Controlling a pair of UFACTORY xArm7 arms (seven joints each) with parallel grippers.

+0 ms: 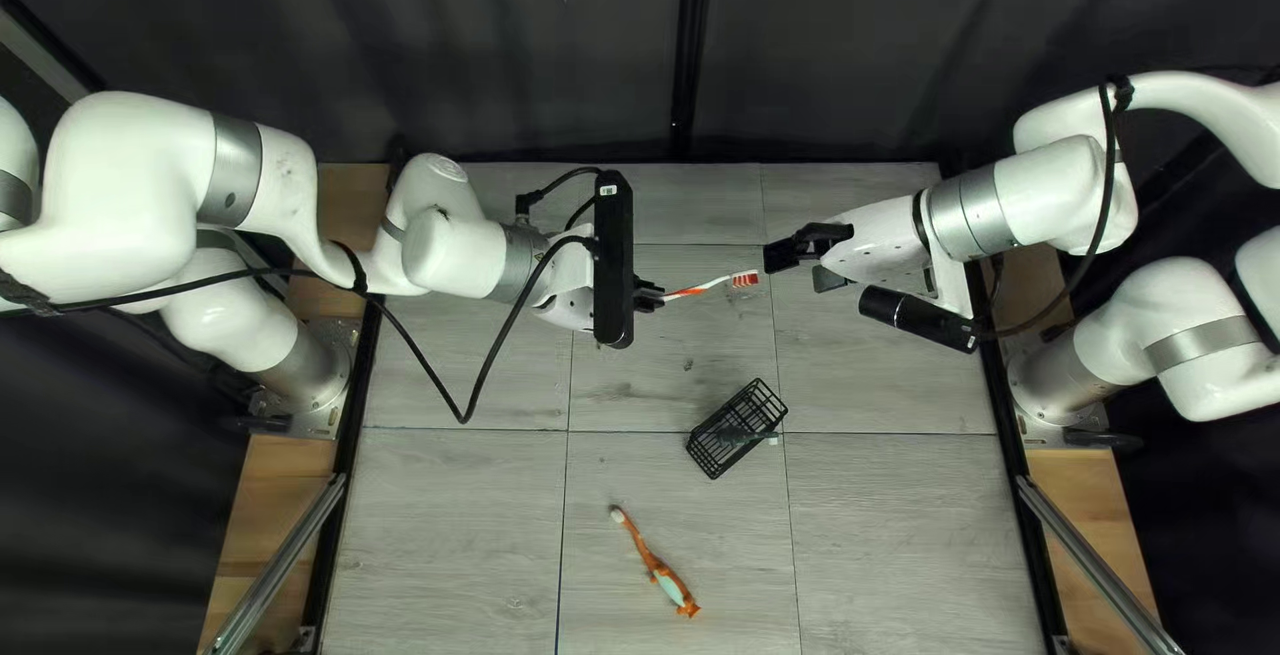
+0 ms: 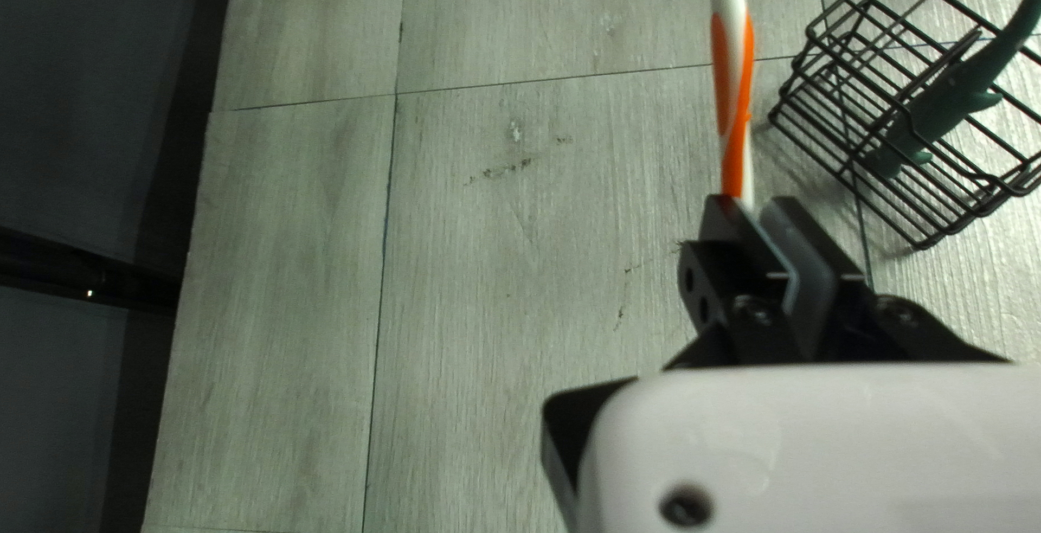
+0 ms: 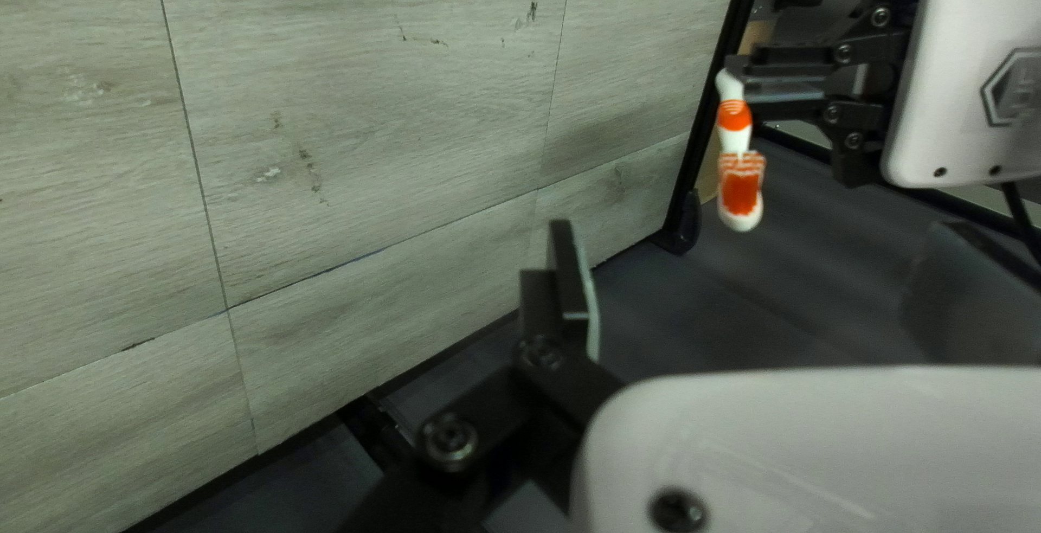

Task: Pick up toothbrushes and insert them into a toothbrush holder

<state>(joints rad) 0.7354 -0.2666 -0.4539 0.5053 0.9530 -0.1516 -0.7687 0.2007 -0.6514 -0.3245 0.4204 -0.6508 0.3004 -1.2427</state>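
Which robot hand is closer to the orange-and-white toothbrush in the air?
The left. The left gripper is shut on the toothbrush, its bristle end sticking out; the right gripper is open, beyond the bristles and not touching it.

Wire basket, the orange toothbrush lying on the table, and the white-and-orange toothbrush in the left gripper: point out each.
Wire basket (image 1: 707,455): top left view, mesh wall.
Orange toothbrush (image 1: 654,566): top left view, handle.
White-and-orange toothbrush (image 3: 741,191): right wrist view, bristle head.
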